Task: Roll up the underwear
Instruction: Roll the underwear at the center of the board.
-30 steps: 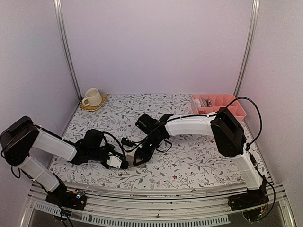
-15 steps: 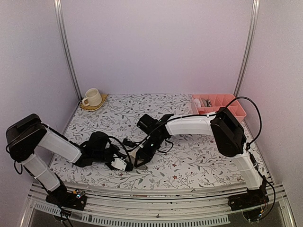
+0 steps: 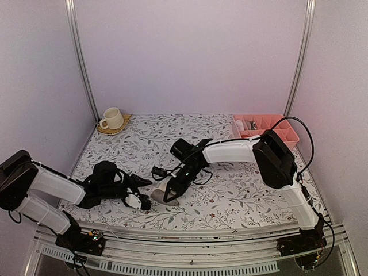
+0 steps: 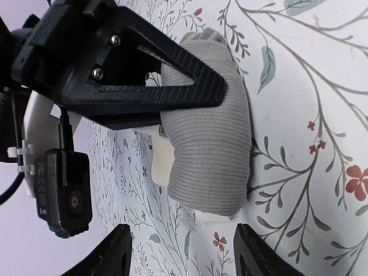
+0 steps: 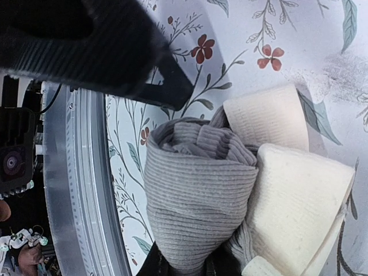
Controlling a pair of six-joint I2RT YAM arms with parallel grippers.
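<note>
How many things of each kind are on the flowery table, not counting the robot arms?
Underwear, rolled up: 1
Cup: 1
Mat under the cup: 1
Pink tray: 1
Total: 4
What lies inside the tray is too small to count.

Tray [image 3: 286,131] contents indistinct, underwear [image 4: 210,155] partly hidden behind right hand [image 3: 170,193]
</note>
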